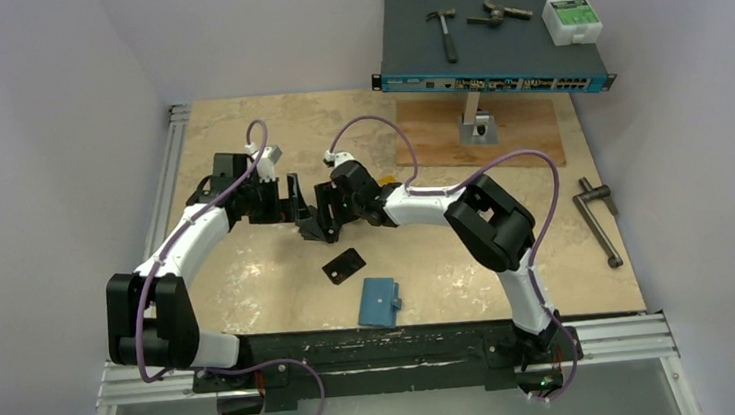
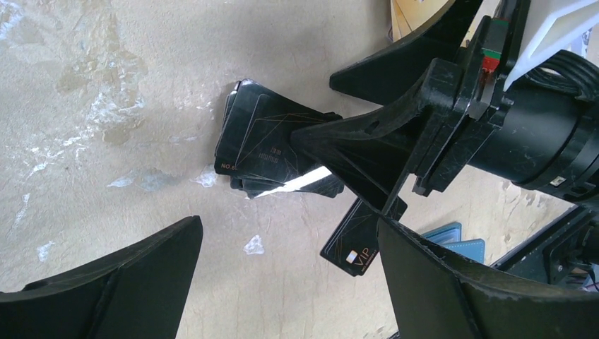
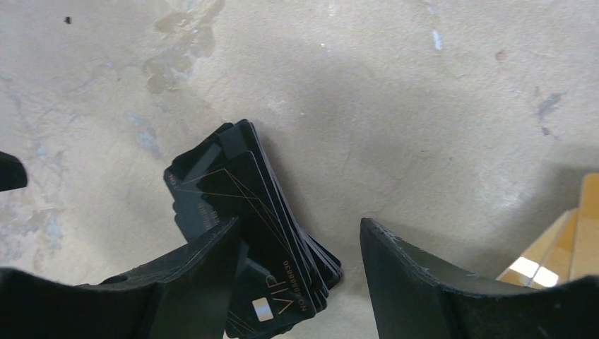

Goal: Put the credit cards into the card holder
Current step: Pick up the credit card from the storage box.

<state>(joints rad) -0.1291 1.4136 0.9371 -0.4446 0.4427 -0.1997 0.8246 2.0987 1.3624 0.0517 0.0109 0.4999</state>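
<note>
A fanned stack of glossy black credit cards [image 3: 233, 191] lies on the table. My right gripper [image 3: 300, 224] is open over it, one finger resting above the stack and the other beside its edge over bare table. The left wrist view shows the same stack [image 2: 265, 145] under the right gripper's fingers [image 2: 353, 145]. My left gripper [image 2: 289, 222] is open over bare table with nothing between its jaws. A single black VIP card [image 1: 344, 266] lies apart, nearer the front. The teal card holder [image 1: 380, 302] lies closed near the front edge. Orange-gold cards [image 3: 565, 247] show at the right edge.
A network switch [image 1: 490, 51] at the back right carries a hammer, other tools and a white box. In front of it a wooden board [image 1: 518, 139] holds a metal post. A metal crank handle [image 1: 601, 222] lies at the right. Both grippers [image 1: 304, 213] stand close together.
</note>
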